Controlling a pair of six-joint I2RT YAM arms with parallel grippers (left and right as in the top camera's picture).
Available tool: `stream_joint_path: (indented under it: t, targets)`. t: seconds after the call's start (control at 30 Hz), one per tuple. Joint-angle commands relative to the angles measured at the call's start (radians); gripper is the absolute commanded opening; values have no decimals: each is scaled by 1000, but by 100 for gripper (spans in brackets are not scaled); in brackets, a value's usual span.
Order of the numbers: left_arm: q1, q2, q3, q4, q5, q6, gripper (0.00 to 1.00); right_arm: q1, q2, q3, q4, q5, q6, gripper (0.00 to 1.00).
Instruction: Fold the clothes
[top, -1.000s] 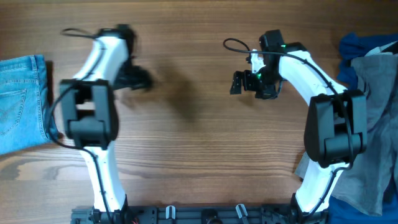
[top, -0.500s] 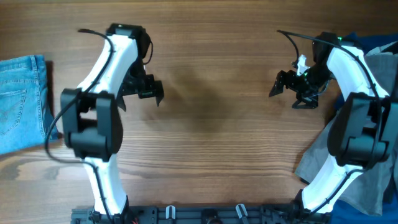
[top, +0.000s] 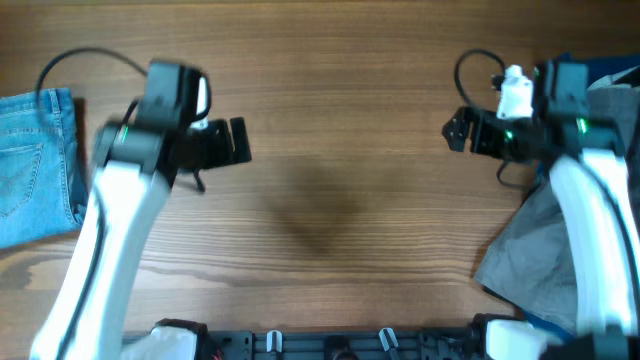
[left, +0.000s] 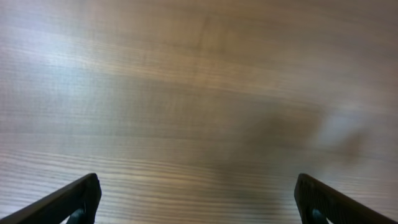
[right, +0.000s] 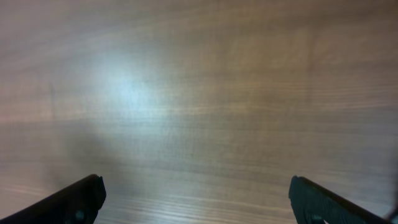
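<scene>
Since a second ago my right arm has pulled back from the middle of the table toward its right edge, and the left arm now sits higher over the table's left half. The left gripper points toward the table's middle with its jaws spread wide. Its fingertips sit far apart over bare wood in the wrist view. The right gripper faces it, equally wide and holding nothing. The jeans lie folded at the table's left edge, pocket up. They are cropped by the frame, so I cannot tell their long axis. The grey garment and the dark blue garment are heaped at the table's right edge.
</scene>
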Motion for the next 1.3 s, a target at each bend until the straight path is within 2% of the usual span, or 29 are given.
stream_joint_path:
  t: [0.0, 0.13, 0.33, 0.6, 1.0, 1.27]
  targets:
    - [-2, -300, -212, 166, 3, 7, 100, 3, -236, -178, 114, 78, 27, 100]
    - [-3, -521, -365, 295, -118, -53, 100, 2, -451, -333, 212, 131, 26, 100]
    - [-3, -656, -428, 311, -151, -52, 100, 2, -576, -407, 229, 145, 26, 100]
    - [-3, -666, -428, 276, -151, -52, 100, 2, -517, -407, 230, 145, 26, 100]
    - [-3, -666, -428, 276, -151, -52, 100, 2, -299, -407, 233, 145, 26, 100]
    - [-3, -666, -428, 276, -151, -52, 100, 2, -348, -407, 230, 145, 26, 100]
